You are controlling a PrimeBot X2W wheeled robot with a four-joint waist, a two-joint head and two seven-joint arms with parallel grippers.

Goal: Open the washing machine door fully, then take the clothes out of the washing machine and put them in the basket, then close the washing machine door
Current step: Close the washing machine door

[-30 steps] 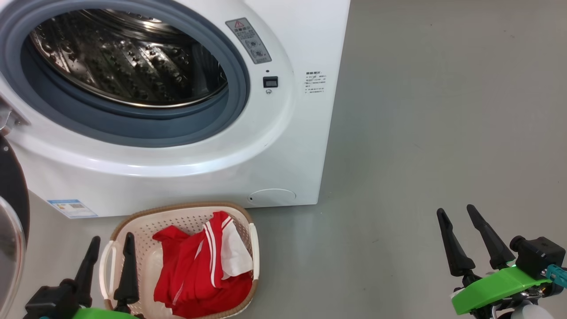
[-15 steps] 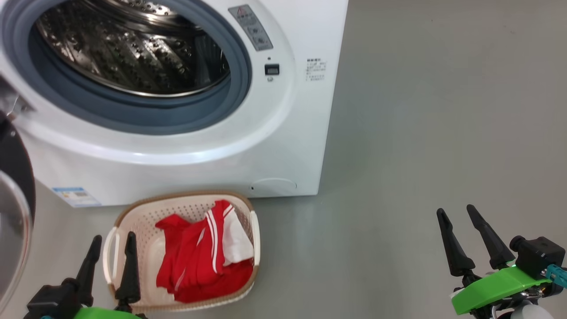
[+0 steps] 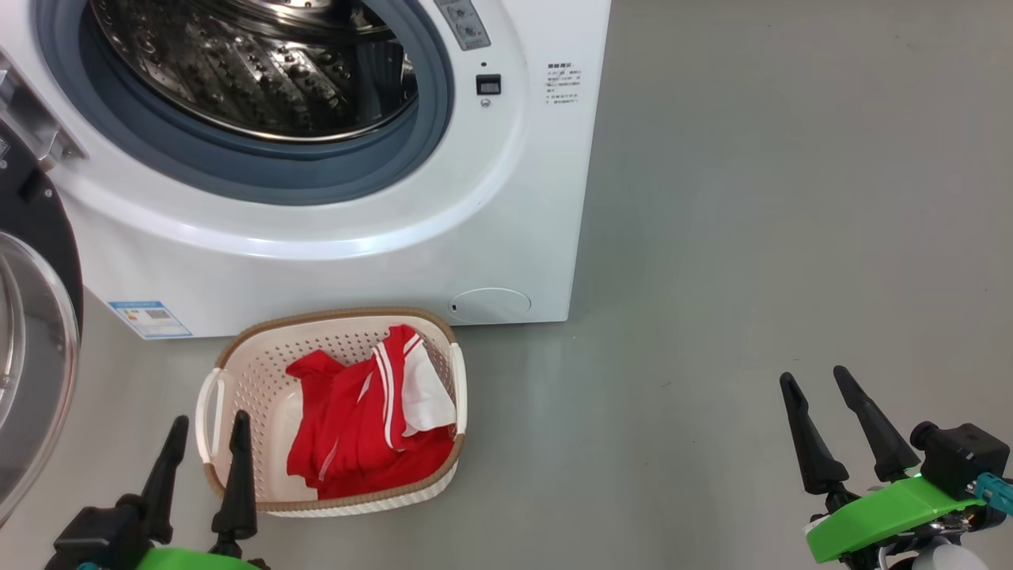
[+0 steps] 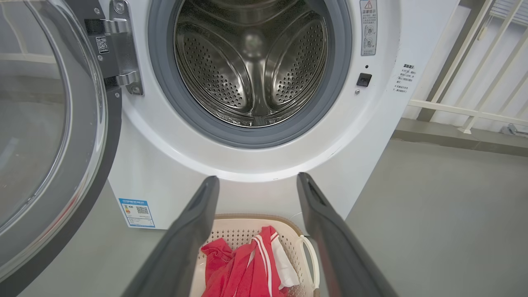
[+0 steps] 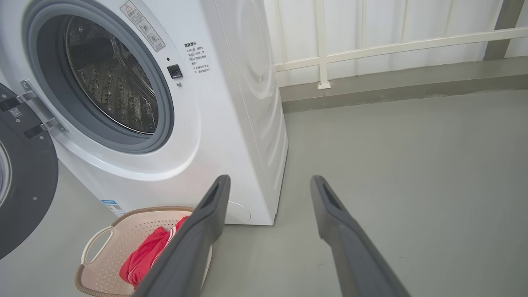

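A smooth grey floor spreads across the right half of the head view. Along the top of the right wrist view, a white railing stands on a low grey kerb, with a white wall behind.

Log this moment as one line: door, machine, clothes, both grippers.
door open | washing machine empty | clothes in basket | left gripper open, empty | right gripper open, empty | next: close door
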